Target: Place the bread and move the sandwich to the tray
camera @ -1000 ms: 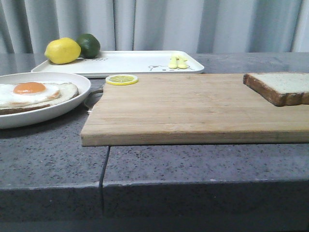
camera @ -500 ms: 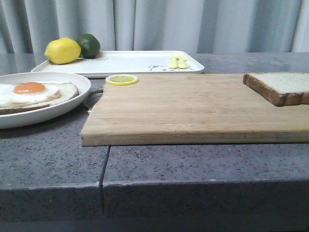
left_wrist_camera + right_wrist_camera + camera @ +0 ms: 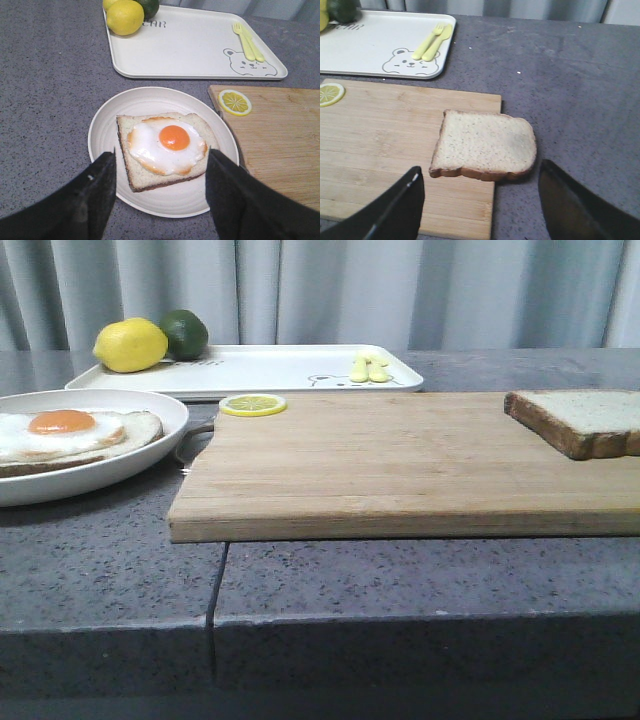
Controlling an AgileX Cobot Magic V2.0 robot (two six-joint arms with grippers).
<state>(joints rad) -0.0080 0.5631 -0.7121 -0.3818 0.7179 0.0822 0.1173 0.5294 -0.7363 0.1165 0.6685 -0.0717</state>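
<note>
The sandwich [image 3: 75,430] [image 3: 165,147], one crusted slice topped by a fried egg, lies in a round white plate [image 3: 150,455] [image 3: 107,122] at the left. A plain slice of bread [image 3: 585,420] [image 3: 485,145] rests on the right end of the wooden cutting board [image 3: 400,465], overhanging its edge. The white tray [image 3: 270,370] [image 3: 185,50] sits at the back. My left gripper [image 3: 160,162] hovers open above the near side of the plate. Above and short of the bread, my right gripper [image 3: 480,180] is open too. Neither arm shows in the front view.
A lemon [image 3: 130,345] and a lime [image 3: 185,333] sit on the tray's left end, a yellow fork and spoon [image 3: 368,368] on its right, by a bear drawing [image 3: 405,60]. A lemon slice [image 3: 252,404] lies on the board's back left corner. Curtains hang behind.
</note>
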